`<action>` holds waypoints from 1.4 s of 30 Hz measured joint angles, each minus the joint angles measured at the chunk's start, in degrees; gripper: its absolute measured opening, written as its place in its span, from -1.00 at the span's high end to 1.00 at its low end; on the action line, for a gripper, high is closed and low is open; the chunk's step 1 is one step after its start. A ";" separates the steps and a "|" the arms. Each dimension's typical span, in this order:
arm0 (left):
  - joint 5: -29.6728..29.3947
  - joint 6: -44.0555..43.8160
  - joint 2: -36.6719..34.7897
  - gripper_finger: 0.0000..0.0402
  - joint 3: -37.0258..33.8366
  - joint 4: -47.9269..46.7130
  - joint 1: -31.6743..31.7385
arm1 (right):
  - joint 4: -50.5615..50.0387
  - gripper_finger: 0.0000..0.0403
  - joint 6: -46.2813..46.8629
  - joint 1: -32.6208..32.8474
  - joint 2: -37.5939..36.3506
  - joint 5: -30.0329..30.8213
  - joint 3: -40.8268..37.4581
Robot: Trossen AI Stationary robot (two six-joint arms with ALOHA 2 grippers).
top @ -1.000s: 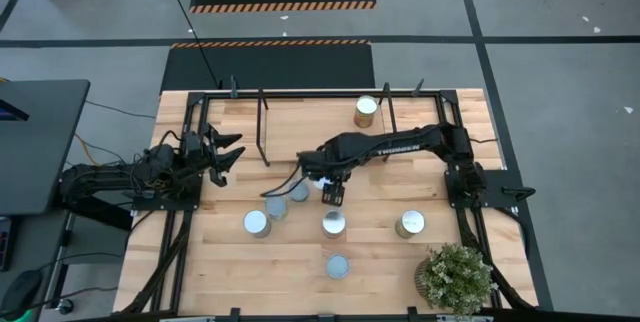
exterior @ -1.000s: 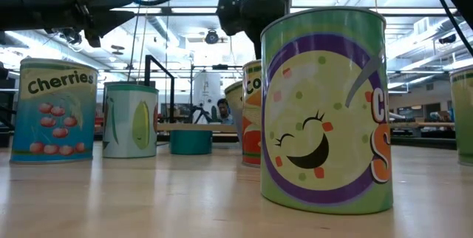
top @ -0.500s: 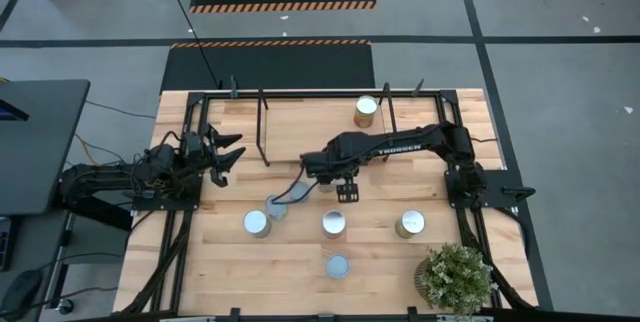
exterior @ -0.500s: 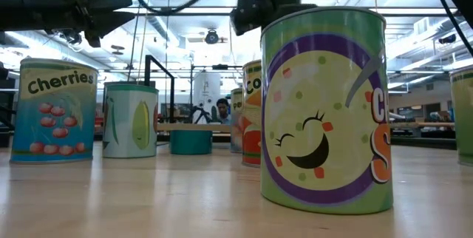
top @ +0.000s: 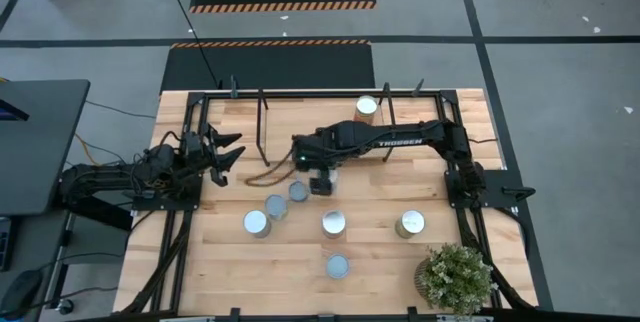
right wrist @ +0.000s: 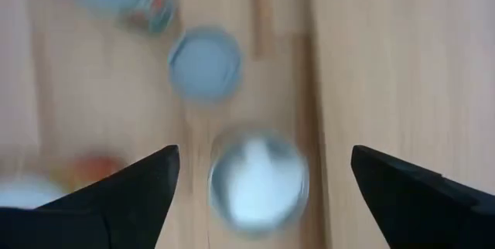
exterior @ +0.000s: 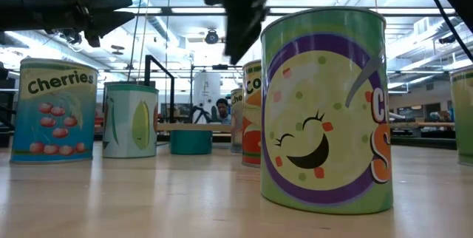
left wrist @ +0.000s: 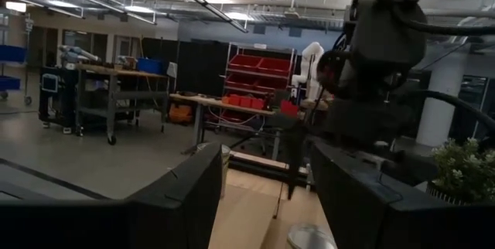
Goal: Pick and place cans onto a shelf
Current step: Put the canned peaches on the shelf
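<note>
Several cans stand upright on the wooden tabletop: three in a slanting row (top: 298,191), (top: 276,206), (top: 257,224), others at the middle (top: 333,224), right (top: 408,224) and near edge (top: 339,266). One can (top: 368,108) stands on the shelf (top: 300,120) at the far side. My right gripper (top: 320,184) is open and empty, pointing down above the row's first can (right wrist: 259,179), clear of it. My left gripper (top: 225,157) is open and empty, raised at the table's left.
The shelf's black upright posts (top: 262,122) rise at the far side. A potted plant (top: 455,277) stands at the near right corner. A loose cable (top: 265,177) lies left of my right gripper. In the low view a green can (exterior: 325,109) stands close.
My right gripper has first gone a little toward the table's right edge, then swung toward the left and far edges, ending over the first can of the slanting row. It has opened wider. The can by it has moved a little and now stands upright.
</note>
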 joint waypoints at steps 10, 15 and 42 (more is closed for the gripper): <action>-0.02 -0.01 -0.02 -0.01 0.02 -0.19 0.00 | 4.43 -0.98 12.34 -1.20 4.10 6.18 -0.49; 0.18 -0.03 0.08 -0.01 0.04 -0.57 0.00 | 3.32 -0.98 16.56 -2.17 5.57 5.01 -0.49; 0.19 1.39 0.01 -0.01 0.04 -1.90 0.00 | -9.71 -0.98 29.04 -2.28 7.36 1.21 -2.63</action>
